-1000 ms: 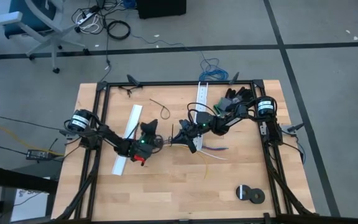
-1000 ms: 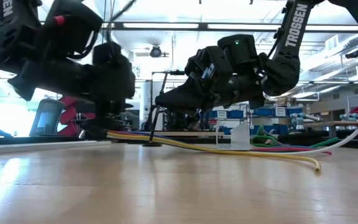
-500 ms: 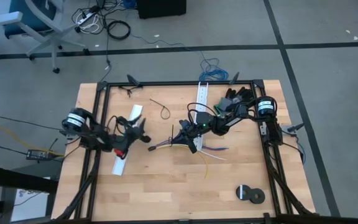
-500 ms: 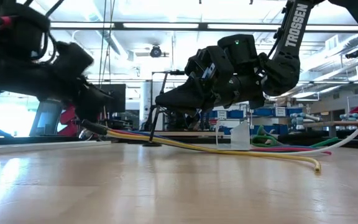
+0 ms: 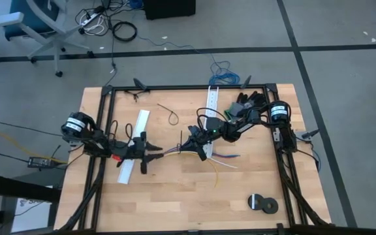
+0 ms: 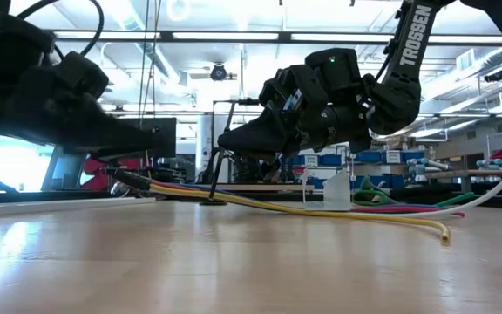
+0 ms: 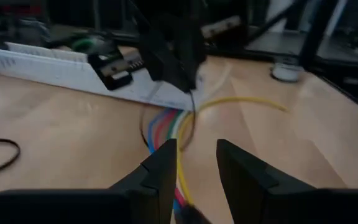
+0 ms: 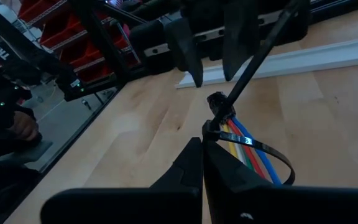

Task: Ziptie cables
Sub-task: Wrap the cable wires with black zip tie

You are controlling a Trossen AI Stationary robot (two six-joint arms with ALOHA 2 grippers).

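Observation:
The cables (image 5: 222,156) lie on the table in a loose coloured bundle (image 6: 321,212), their dark left end (image 5: 166,151) pointing at my left gripper. A black ziptie (image 8: 278,158) is looped round them, and its tail (image 8: 257,53) stands up from the head. My right gripper (image 8: 202,148), reaching in from the right (image 5: 187,145), is shut on that ziptie. My left gripper (image 5: 154,152) points level toward the right and is open. Its fingers (image 7: 160,171) stand on either side of the cables' left end (image 7: 180,149), a little above it; no touch shows. My right gripper pinches the ziptie's strap (image 8: 206,132) between its two fingertips, just below the head (image 8: 219,102). The fingers come nearly level from the table's right side. The loop goes round the cables, which rest on the table, and the tail rises steeply above the head.
A white slotted channel (image 5: 134,151) lies under my left arm, and another (image 5: 212,99) runs from the far edge toward the middle of the table. A loose ziptie (image 5: 170,115) lies between them. A tape roll (image 5: 263,203) sits at the near right. Black frame rails (image 5: 103,124) border the table.
My left gripper has drawn back toward the table's left edge, away from the ziptie, and has rolled about its own axis; it now points level at the cables' end, which it covered before. The cables and the ziptie have stayed where they were.

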